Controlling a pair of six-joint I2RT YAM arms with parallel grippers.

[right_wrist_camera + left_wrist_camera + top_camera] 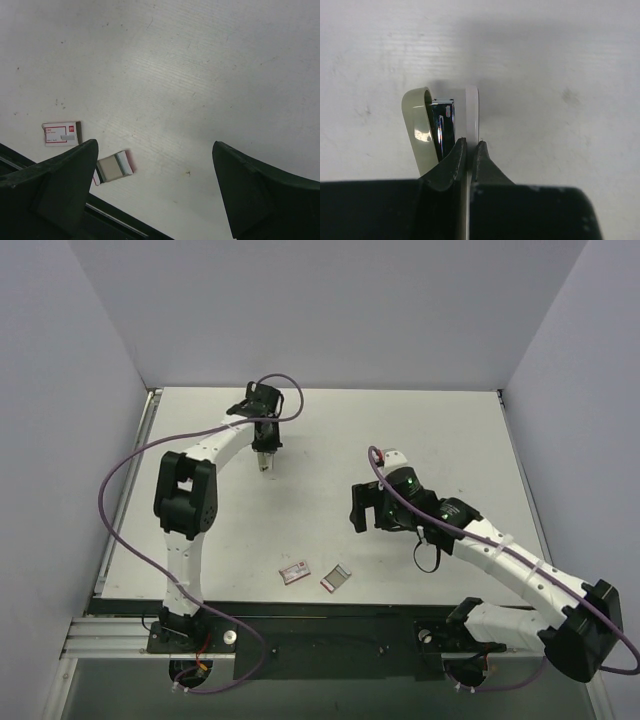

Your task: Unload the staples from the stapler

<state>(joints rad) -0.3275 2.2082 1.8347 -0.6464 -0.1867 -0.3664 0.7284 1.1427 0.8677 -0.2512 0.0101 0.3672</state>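
Observation:
The stapler (265, 462) hangs at the back of the table under my left gripper (264, 445). In the left wrist view I see it end-on: a cream outer shell (417, 127), a chrome metal bar (444, 125) and a thin white strip (472, 112). My left gripper (471, 145) is shut on that white strip, the chrome bar lying just left of the fingers. No staples show. My right gripper (358, 508) hovers over the table's middle, open (155, 147) with nothing between its fingers.
A small red-and-white box (294, 572) (61, 133) and a small grey box (335, 578) (114, 167) lie near the front edge. The black front rail (330, 612) runs just in front of them. Grey walls close in the table on three sides.

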